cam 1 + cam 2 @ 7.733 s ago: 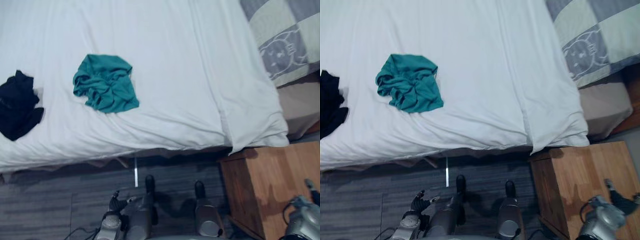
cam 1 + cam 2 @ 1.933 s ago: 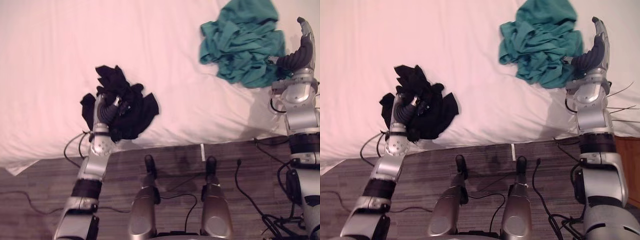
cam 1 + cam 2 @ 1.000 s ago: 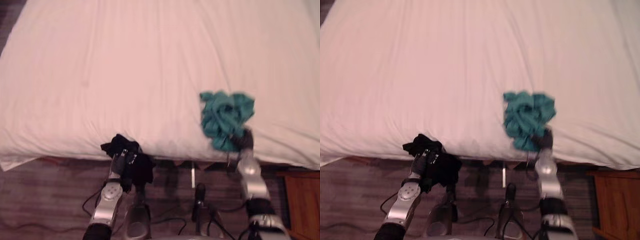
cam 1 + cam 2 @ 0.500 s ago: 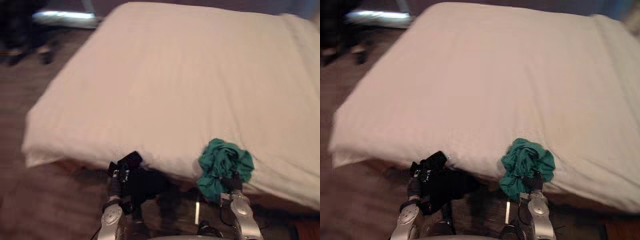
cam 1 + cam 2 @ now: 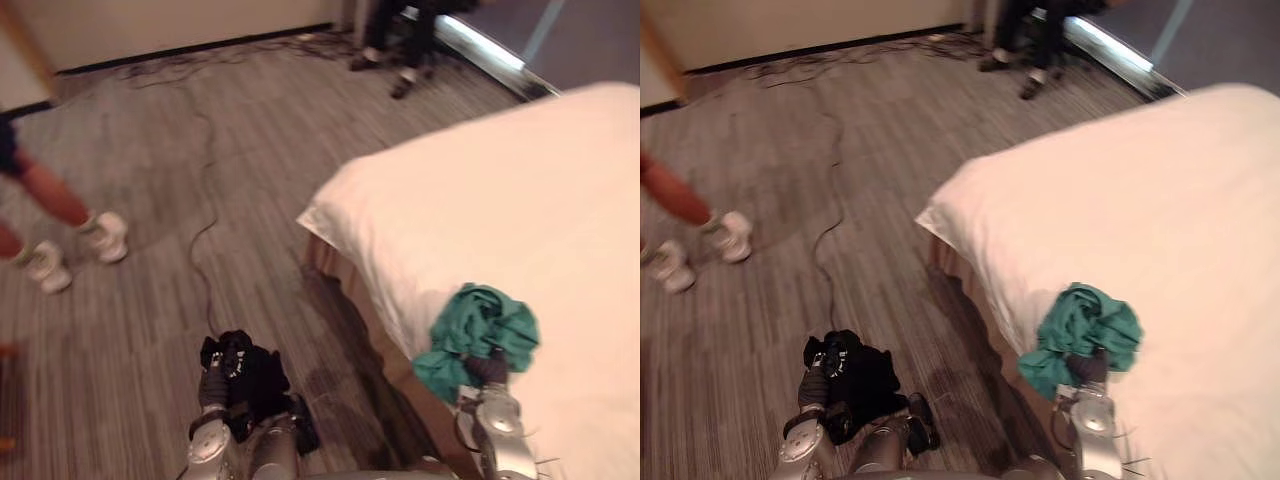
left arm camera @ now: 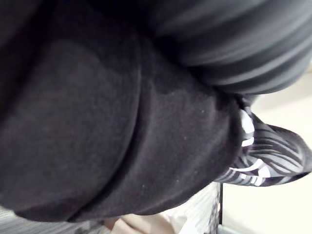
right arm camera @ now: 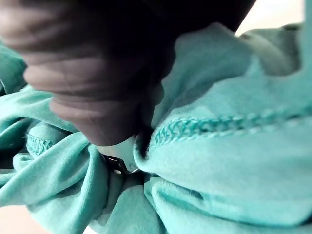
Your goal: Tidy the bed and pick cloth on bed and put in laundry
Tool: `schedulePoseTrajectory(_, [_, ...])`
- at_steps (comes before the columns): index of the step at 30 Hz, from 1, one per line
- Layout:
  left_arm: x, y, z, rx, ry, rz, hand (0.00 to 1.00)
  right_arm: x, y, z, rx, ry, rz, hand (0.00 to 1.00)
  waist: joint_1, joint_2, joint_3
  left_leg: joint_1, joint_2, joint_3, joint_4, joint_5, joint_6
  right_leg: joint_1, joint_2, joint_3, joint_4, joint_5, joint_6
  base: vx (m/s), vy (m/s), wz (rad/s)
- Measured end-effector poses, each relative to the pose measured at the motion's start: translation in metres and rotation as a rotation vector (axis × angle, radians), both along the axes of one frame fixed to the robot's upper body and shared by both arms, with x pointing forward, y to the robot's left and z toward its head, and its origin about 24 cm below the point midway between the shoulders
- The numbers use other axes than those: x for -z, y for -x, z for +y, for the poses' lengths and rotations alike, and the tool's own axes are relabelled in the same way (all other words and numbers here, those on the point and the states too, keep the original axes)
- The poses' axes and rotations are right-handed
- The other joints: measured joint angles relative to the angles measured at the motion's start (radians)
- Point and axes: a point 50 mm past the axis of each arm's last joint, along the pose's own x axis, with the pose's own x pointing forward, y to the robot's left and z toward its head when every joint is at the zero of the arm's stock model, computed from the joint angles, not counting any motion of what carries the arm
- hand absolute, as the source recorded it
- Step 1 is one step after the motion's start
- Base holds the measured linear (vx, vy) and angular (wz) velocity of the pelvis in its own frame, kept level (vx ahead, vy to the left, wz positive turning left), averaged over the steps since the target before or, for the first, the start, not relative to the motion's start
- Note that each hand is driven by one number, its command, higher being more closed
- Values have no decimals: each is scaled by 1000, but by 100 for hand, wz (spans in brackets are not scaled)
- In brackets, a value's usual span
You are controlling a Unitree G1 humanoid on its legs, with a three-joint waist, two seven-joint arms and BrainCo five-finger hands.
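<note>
Two bunched cloths, one in each hand. The left hand [image 5: 212,385] has its fingers curled into the black cloth [image 5: 255,378] and holds it over the grey plank floor [image 5: 150,150], apart from the near edge of the white bed [image 5: 520,180]. The right hand [image 5: 487,370] pinches the teal cloth [image 5: 478,335], which bunches above it at the bed's near edge. A person's legs in white shoes [image 5: 105,237] stand by the floor's left edge.

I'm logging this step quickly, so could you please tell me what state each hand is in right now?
Left hand: closed on the black cloth.
Right hand: closed on the teal cloth.
</note>
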Motion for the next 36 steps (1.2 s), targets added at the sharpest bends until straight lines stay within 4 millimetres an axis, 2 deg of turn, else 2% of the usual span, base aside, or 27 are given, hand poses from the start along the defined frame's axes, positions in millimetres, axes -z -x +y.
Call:
schedulePoseTrajectory(2, [-2,-5,-10,49,10,-14,100,0,2,1,11,-17,-3,100,-5,11,18,57,-48,-17,-91,2,-3,-44,76,106,-166,-51,44,160,-87,224])
schedulePoseTrajectory(3, [-2,-7,-16,72,14,-18,100,-1,2,1,24,-26,-13,100,-6,3,18,78,-77,-25,-137,13,-21,-64,110,190,-317,-50,64,146,-129,249])
schedulePoseTrajectory(4, [-4,-9,-13,86,-8,-30,100,4,4,7,51,-71,-3,100,-22,-53,22,31,-114,-49,8,-3,-15,-83,60,230,-388,43,37,149,-167,209])
schedulePoseTrajectory(5, [-1,-4,-14,75,2,-10,100,5,4,7,51,-78,1,100,2,-28,17,1,-74,-84,160,-28,31,-80,68,210,-369,26,39,150,-178,106])
schedulePoseTrajectory(6, [6,3,-18,63,21,22,100,4,-1,8,43,-84,-8,100,23,-3,30,7,-57,-112,183,-88,9,-59,100,221,-375,20,48,145,-122,17])
schedulePoseTrajectory(7, [10,9,-18,64,25,50,100,5,0,13,36,-103,-2,100,27,0,32,24,-61,-118,166,-87,8,-33,102,233,-413,39,46,115,-60,-5])
schedulePoseTrajectory(8, [26,17,-35,141,78,125,100,33,42,13,82,-142,144,100,55,43,-40,213,-65,-122,-228,113,-32,120,157,226,-707,188,44,56,7,5])
schedulePoseTrajectory(14, [27,17,-35,140,78,131,100,37,46,11,87,-137,165,100,55,43,-40,216,-65,-121,-234,112,-32,120,158,229,-709,186,43,0,0,0])
schedulePoseTrajectory(19, [50,21,-37,154,84,244,100,69,69,15,71,-170,346,100,53,41,-40,257,-65,-121,-238,105,-37,161,166,230,-726,182,36,6,-16,-1])
schedulePoseTrajectory(23, [61,29,-31,123,84,304,100,84,85,15,25,-154,455,100,55,35,-49,264,-58,-115,-224,81,-46,174,173,235,-723,162,31,18,-51,-4])
schedulePoseTrajectory(24, [62,28,-29,117,82,306,100,85,84,15,17,-152,461,100,53,31,-47,250,-56,-116,-195,65,-59,173,172,236,-717,156,31,54,-71,8])
schedulePoseTrajectory(25, [62,27,-26,108,80,305,100,85,82,14,13,-149,459,100,52,25,-38,213,-47,-117,-119,25,-93,171,176,237,-706,148,23,30,-88,14])
schedulePoseTrajectory(26, [60,24,-23,84,89,281,100,84,78,12,5,-138,451,100,55,21,-21,165,-26,-116,7,-39,-157,172,179,238,-702,141,11,10,-87,2])
schedulePoseTrajectory(27, [60,26,-20,67,90,282,100,82,76,8,-14,-115,448,100,61,26,-14,130,7,-102,114,-93,-202,181,185,248,-701,133,-2,3,-64,-12])
schedulePoseTrajectory(28, [61,27,-19,60,92,285,100,81,73,6,-25,-104,443,100,66,32,-10,122,24,-94,156,-112,-215,190,194,254,-702,129,-8,29,-43,-25])
schedulePoseTrajectory(29, [62,29,-18,56,91,290,100,79,70,3,-35,-92,434,100,67,37,-6,118,39,-86,189,-120,-216,201,202,262,-706,127,-11,71,-65,-11])
schedulePoseTrajectory(30, [61,28,-13,40,86,289,100,77,64,3,-35,-97,413,100,62,18,6,83,42,-70,254,-99,-222,230,192,272,-727,125,-19,84,-58,-1])
schedulePoseTrajectory(31, [62,27,-14,41,88,291,100,75,62,2,-31,-99,405,100,58,13,9,68,41,-58,274,-104,-213,236,182,272,-732,126,-20,89,-57,-1])
schedulePoseTrajectory(32, [62,27,-15,42,92,290,100,72,59,-3,-25,-87,389,100,59,13,11,52,40,-44,252,-125,-178,238,163,278,-734,122,-18,97,-4,-12])
schedulePoseTrajectory(34, [60,23,-17,46,95,279,100,69,54,-10,-16,-70,372,100,60,26,14,25,40,-46,118,-103,-172,239,144,286,-748,110,-6,145,86,-17])
schedulePoseTrajectory(35, [60,21,-17,49,93,274,100,68,52,-11,-18,-66,367,100,62,34,13,16,47,-47,6,-66,-177,238,139,287,-763,101,8,158,134,-11])
schedulePoseTrajectory(36, [60,21,-17,51,92,273,100,68,51,-11,-19,-64,366,100,65,39,13,8,57,-45,-25,-54,-171,239,138,289,-766,92,14,298,232,-12])
